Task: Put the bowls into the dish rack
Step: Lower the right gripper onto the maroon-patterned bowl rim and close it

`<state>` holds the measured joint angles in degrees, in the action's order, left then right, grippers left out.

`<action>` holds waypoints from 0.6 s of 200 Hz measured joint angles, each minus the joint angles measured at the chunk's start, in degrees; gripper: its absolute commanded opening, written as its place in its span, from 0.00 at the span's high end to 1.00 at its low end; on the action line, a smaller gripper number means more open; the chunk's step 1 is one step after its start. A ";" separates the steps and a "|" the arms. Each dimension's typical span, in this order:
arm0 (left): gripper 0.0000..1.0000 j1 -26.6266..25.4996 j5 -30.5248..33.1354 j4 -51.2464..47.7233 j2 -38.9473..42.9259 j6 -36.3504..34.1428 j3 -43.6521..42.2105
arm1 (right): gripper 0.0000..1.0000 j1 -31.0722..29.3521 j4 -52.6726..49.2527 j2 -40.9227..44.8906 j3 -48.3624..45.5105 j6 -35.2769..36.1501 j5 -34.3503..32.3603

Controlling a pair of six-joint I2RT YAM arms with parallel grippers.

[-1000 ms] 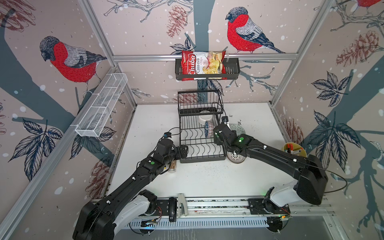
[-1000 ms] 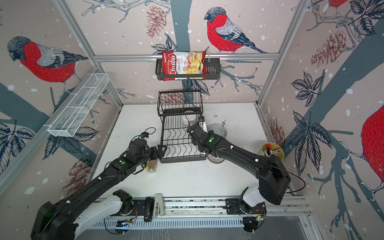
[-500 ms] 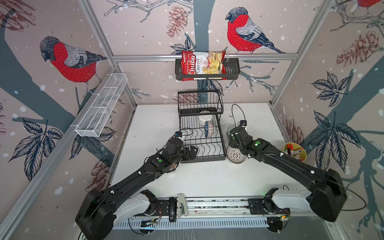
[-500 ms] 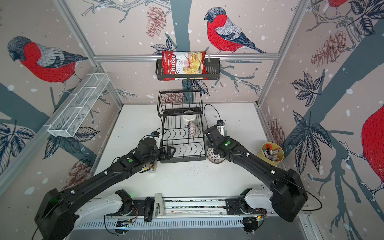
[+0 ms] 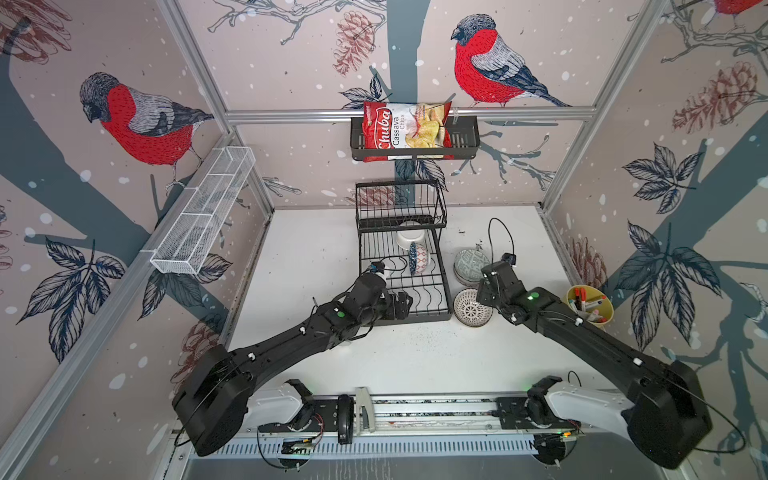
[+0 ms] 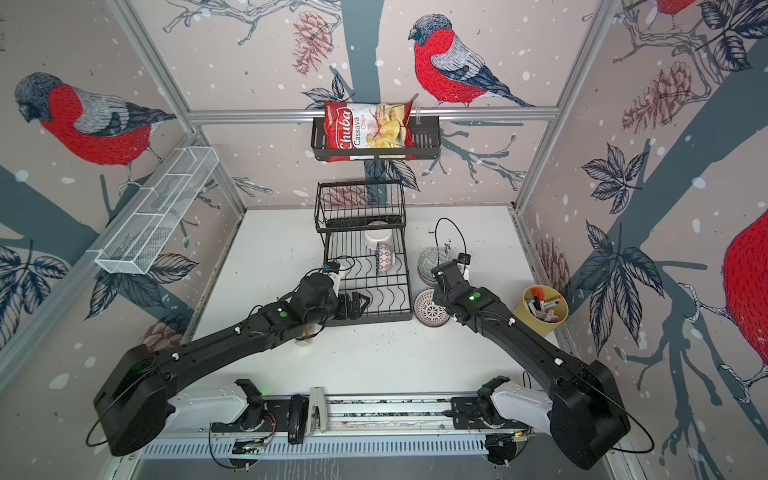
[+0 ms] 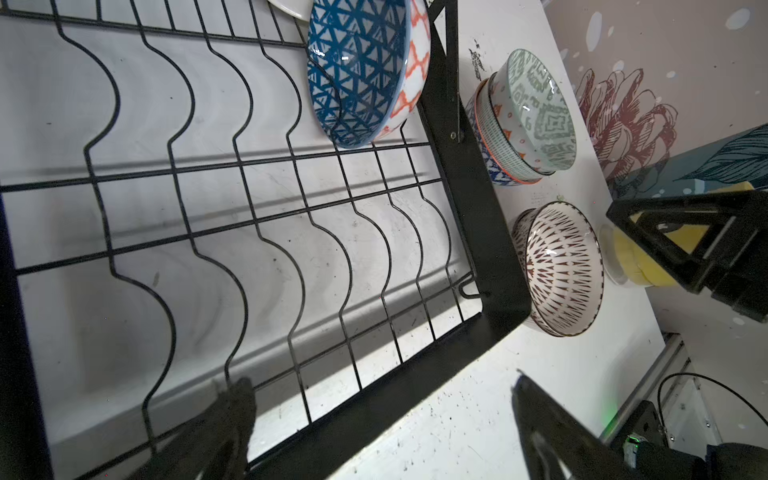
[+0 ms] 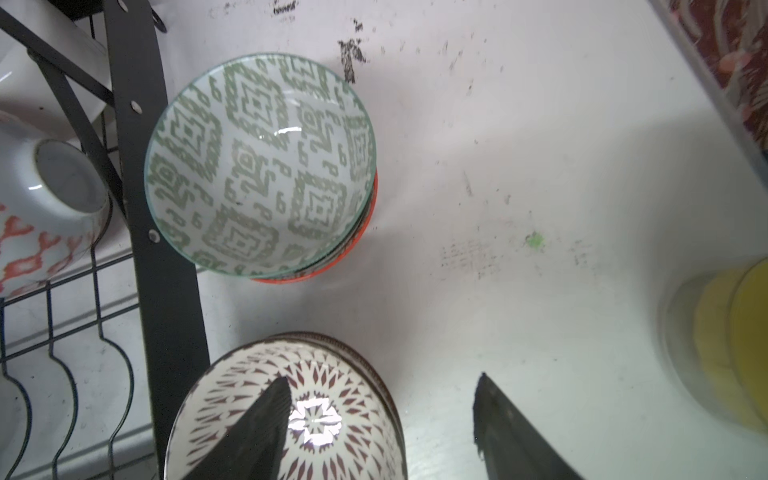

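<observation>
Blue-patterned bowl [image 5: 419,258] now stands in the dish rack [image 5: 415,318]; right gripper [image 8: 382,378] has left it, straddling the brown-patterned bowl [image 8: 332,374] rim, unclenched; left gripper [image 7: 378,380] gapes empty.

Overhead stereo; wrist close-ups; shared rack [image 5: 424,318]

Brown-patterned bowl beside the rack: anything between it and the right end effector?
Nothing visible. The right end effector is right over the brown-patterned bowl, open jaws straddling its rim: one above the inside, one above bare table.
</observation>
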<state>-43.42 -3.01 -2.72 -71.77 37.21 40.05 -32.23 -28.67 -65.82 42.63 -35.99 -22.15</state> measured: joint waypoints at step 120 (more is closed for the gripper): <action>0.05 -0.15 -3.96 5.55 -2.10 -0.20 -1.03 | 0.50 0.24 2.27 -2.14 -3.67 -1.88 3.82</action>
<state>-43.57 -6.96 2.83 -73.87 37.01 39.03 -31.99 -26.39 -67.96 38.96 -37.87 -18.33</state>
